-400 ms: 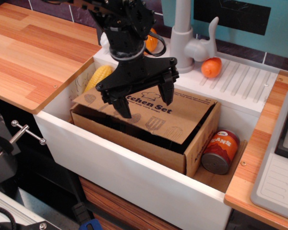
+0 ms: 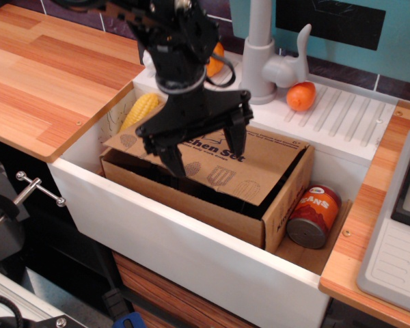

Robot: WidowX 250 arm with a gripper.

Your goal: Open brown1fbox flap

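Observation:
The brown cardboard box (image 2: 280,212) sits inside the white sink basin (image 2: 184,253). Its flap (image 2: 253,167), printed "Kitchen Set" with utensil icons, lies tilted over the top, with a dark gap showing under its front edge. My black gripper (image 2: 205,150) is open and hangs just above the flap's left half. One fingertip (image 2: 175,162) points near the flap's front edge, the other (image 2: 236,142) is over the printed text. It holds nothing.
A red tin can (image 2: 314,215) lies in the basin right of the box. A yellow corn cob (image 2: 140,109) is at the basin's back left. An orange fruit (image 2: 301,96) sits on the drainboard by the grey faucet (image 2: 260,48). Wooden counters flank the sink.
The gripper has moved slightly down over the flap. The flap and box have not moved.

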